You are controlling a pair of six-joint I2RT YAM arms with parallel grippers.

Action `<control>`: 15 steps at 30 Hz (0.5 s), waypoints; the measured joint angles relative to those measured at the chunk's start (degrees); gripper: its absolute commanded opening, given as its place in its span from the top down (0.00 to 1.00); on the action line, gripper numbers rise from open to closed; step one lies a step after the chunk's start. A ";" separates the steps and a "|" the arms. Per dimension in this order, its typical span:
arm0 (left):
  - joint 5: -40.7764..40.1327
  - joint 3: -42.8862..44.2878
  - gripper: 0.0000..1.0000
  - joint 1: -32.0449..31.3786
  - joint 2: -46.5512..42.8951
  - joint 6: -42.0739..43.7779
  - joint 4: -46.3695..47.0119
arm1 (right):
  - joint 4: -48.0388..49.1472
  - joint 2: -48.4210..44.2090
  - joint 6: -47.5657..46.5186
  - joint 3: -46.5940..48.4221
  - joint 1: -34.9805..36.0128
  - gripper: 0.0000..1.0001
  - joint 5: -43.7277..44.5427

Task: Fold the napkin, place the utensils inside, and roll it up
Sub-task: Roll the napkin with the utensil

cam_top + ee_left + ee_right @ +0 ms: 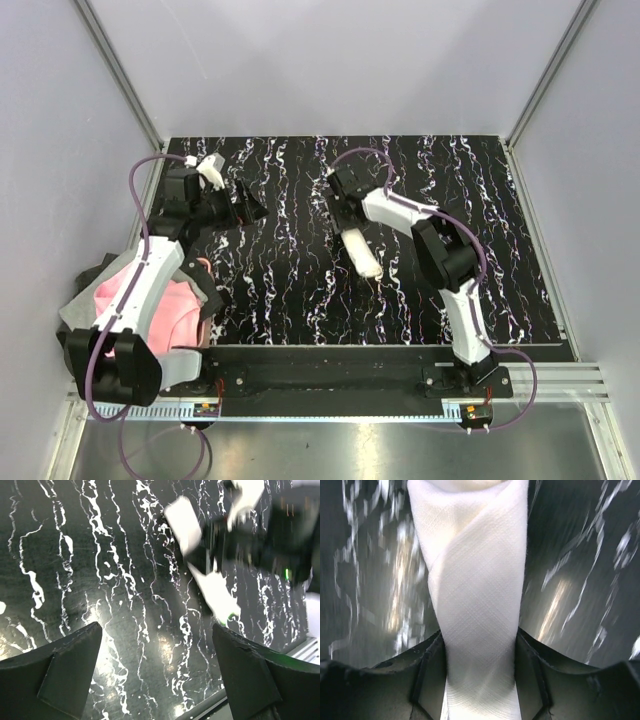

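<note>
The cream napkin [363, 256] is a tight roll lying slantwise at the middle of the black marbled table [300, 290]. My right gripper [350, 226] is shut on the roll's middle. In the right wrist view the rolled napkin [475, 570] fills the gap between both fingers of the right gripper [480, 665]. The fork and the copper-brown utensil do not show in any view. My left gripper [247, 205] is open and empty over the far left of the table, well apart from the roll. In the left wrist view the left gripper [157, 680] has only bare table between its fingers.
A pink and grey cloth [178, 300] lies bunched off the table's left edge, partly under the left arm. Grey walls and metal posts [120, 80] close in the table at the back and sides. The right arm [280, 535] shows in the left wrist view.
</note>
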 measured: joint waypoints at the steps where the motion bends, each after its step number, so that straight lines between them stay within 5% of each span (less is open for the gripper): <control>1: -0.22 -0.52 0.05 0.07 -0.81 0.37 -0.11 | -0.61 1.95 -0.57 2.99 -0.59 0.44 -0.07; 6: -0.92 -2.78 0.03 0.52 -2.97 1.33 -0.50 | -3.13 9.60 -2.73 15.56 -2.71 0.34 -1.60; 10: -1.05 -4.57 0.02 0.83 -3.61 2.14 -1.18 | -4.92 11.61 -4.87 19.56 -3.41 0.04 -4.37; 15: -1.99 -6.36 0.01 0.94 -6.95 4.35 -1.51 | -7.15 9.92 -6.93 19.12 -3.43 0.00 -9.38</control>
